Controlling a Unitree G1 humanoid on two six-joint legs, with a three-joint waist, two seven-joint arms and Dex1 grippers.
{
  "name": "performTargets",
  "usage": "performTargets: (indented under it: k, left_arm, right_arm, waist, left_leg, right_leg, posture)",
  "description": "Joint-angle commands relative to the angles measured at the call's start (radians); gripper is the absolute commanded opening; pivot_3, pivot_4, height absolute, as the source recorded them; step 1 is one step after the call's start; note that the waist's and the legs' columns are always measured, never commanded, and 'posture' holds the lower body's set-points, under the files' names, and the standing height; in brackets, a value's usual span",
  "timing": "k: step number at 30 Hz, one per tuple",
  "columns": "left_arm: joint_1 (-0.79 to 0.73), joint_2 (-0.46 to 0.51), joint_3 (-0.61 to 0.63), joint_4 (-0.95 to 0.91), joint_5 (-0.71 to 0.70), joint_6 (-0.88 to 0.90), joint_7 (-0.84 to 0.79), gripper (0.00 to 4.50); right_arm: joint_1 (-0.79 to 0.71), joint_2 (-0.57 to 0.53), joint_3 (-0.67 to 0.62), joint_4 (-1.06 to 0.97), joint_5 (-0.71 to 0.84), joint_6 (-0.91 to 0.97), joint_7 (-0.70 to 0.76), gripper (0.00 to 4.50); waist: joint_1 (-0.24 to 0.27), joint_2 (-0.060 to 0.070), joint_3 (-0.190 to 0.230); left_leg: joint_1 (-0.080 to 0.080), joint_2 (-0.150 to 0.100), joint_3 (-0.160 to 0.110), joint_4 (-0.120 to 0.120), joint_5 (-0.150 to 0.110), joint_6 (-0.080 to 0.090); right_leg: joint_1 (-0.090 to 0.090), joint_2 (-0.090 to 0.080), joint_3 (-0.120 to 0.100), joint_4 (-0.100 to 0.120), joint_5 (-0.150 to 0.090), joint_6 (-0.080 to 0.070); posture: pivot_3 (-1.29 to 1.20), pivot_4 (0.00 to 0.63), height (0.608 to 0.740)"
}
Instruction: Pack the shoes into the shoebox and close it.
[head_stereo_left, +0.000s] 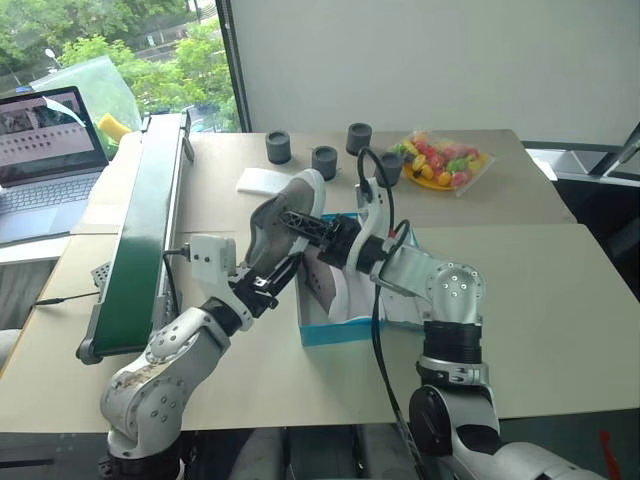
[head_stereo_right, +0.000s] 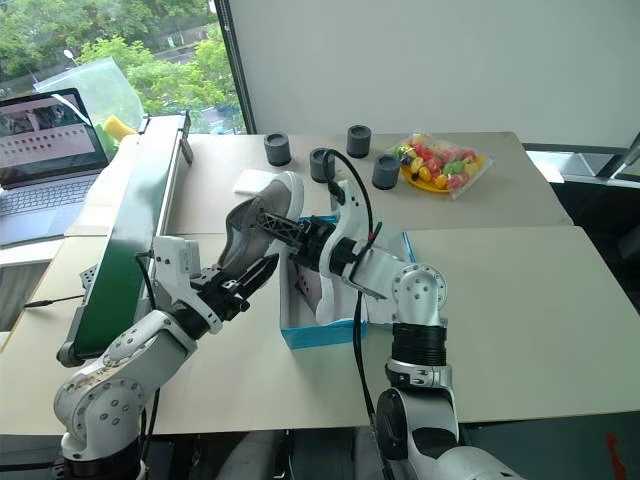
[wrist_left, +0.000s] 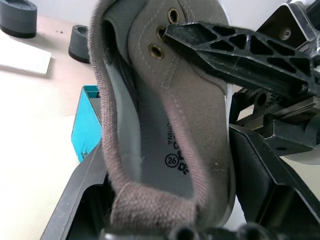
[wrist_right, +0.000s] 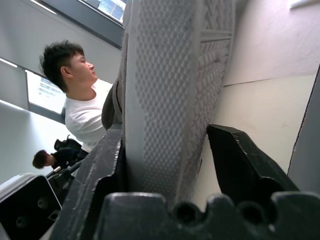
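Shoe (head_stereo_left: 283, 222), pinched in left end effector (head_stereo_left: 268, 282)

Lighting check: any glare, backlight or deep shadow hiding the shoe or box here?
Left eye view: soft daylight from the window; grey-brown canvas shoe and bright blue cardboard shoebox evenly lit, no glare. Left wrist view: the shoe's insole print readable, unshadowed. Right wrist view: its whitish sole lit, tread plain.

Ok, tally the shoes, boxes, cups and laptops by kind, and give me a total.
Shoes: 2
Blue box: 1
Grey cups: 4
Laptop: 1
Total: 8
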Motion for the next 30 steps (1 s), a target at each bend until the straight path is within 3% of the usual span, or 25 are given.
performTargets:
  k: [1, 4, 9, 14, 23, 30]
  left_arm:
    - [-0.010, 0.015, -0.025, -0.015, 0.002, -0.016, -0.008, 2.60]
    - [-0.009, 0.032, -0.045, -0.014, 0.030, -0.015, -0.001, 2.60]
    - [-0.007, 0.052, -0.066, -0.017, 0.059, -0.033, -0.011, 2.60]
    - [0.005, 0.071, -0.084, -0.026, 0.079, -0.054, -0.025, 4.42]
    - [0.106, 0.123, -0.045, -0.081, 0.055, -0.063, -0.064, 4.48]
    - [0.153, 0.141, -0.034, -0.076, 0.065, -0.084, -0.071, 4.48]
  right_arm:
    - [-0.056, 0.067, 0.014, -0.043, 0.051, -0.027, -0.011, 1.20]
    - [-0.057, 0.060, 0.027, -0.041, 0.057, -0.028, -0.022, 0.57]
    - [-0.056, 0.058, 0.032, -0.038, 0.068, -0.031, -0.033, 0.51]
    - [-0.058, 0.066, 0.015, -0.024, 0.074, -0.056, -0.062, 0.51]
    - [-0.148, -0.004, -0.054, 0.066, -0.007, -0.231, -0.165, 0.51]
    - [-0.205, -0.186, 0.005, 0.094, -0.026, 0.020, -0.158, 0.51]
  waist:
    - [0.001, 0.000, 0.000]
    - [0.001, 0.000, 0.000]
    - [0.001, 0.000, 0.000]
    - [0.001, 0.000, 0.000]
    - [0.001, 0.000, 0.000]
    - [0.009, 0.001, 0.001]
  left_leg:
    - [0.000, 0.000, 0.000, 0.000, 0.000, 0.000]
    - [0.000, 0.000, 0.000, 0.000, 0.000, 0.000]
    - [0.000, 0.000, 0.000, 0.000, 0.000, 0.000]
    - [0.000, 0.000, 0.000, 0.000, 0.000, 0.000]
    - [-0.001, 0.000, 0.000, 0.000, 0.000, 0.000]
    - [-0.001, 0.000, 0.001, -0.001, 0.000, 0.000]
  right_leg:
    - [0.000, 0.000, 0.000, 0.000, 0.000, 0.000]
    - [0.000, 0.000, 0.000, 0.000, 0.000, 0.000]
    - [0.000, 0.000, 0.000, 0.000, 0.000, 0.000]
    - [0.000, 0.000, 0.000, 0.000, 0.000, 0.000]
    - [-0.001, 0.000, 0.000, 0.000, 0.000, 0.000]
    - [0.000, 0.000, -0.001, -0.002, 0.000, 0.000]
  posture:
    - [0.00, 0.150, 0.740]
    - [0.00, 0.150, 0.740]
    - [0.00, 0.150, 0.740]
    - [0.00, 0.150, 0.740]
    - [0.00, 0.150, 0.740]
    - [0.00, 0.150, 0.740]
